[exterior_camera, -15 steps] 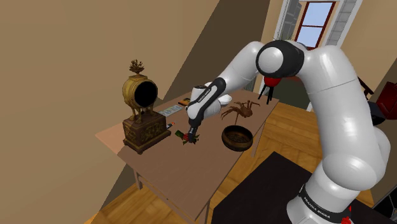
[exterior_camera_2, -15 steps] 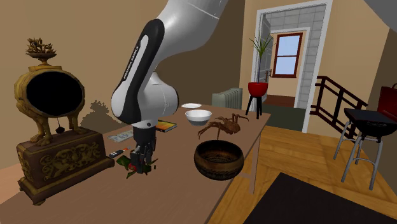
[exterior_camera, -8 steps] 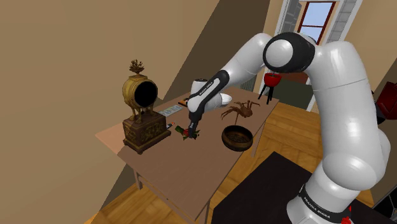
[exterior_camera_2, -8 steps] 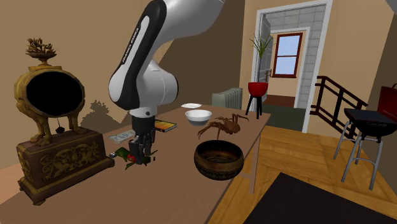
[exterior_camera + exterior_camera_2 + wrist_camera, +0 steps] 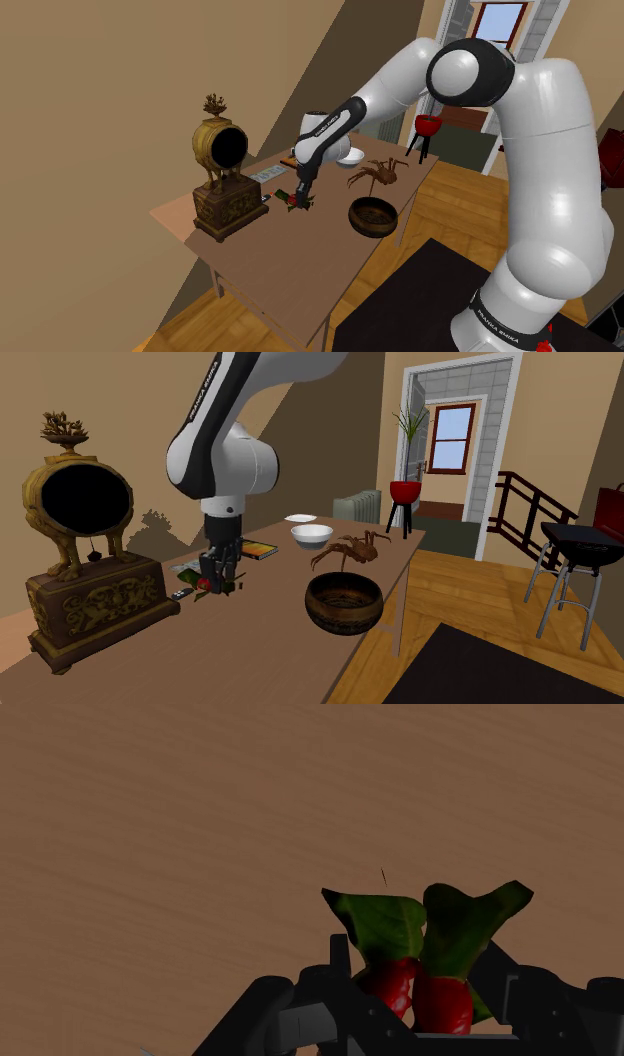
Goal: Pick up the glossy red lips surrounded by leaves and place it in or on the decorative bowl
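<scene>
Clamped in the hand [image 5: 218, 574], held off the table [image 5: 270, 642]: leafy red lips [image 5: 441, 1002]. Yet to reach the brown bowl [image 5: 343, 604] at three o'clock.

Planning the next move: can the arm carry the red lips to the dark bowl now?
Probably yes: the pincer holds the red lips off the table, and nothing stands between them and the dark bowl.

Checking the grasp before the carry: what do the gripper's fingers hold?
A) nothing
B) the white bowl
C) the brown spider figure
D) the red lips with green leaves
D: in the wrist view the gripper clasps the red lips with green leaves between its fingers.
</scene>
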Robot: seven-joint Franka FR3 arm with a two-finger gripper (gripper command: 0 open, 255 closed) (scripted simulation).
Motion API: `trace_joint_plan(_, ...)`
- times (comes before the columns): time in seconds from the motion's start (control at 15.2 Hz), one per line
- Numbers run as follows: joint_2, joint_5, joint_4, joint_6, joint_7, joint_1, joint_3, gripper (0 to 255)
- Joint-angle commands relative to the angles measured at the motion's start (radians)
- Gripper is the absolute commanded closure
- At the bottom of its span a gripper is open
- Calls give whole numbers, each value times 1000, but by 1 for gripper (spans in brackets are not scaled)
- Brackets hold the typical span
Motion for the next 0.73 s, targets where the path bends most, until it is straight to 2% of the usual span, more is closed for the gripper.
trace_joint_plan(0.0, -21, 2, -1, -21, -2, -3, 1, 255)
trace_joint_plan(0.59, -99, 7, 7, -107, 0, -7, 5, 255)
trace_joint_plan(0.66, -122, 13, -28, -95, -21, -22, 3, 255)
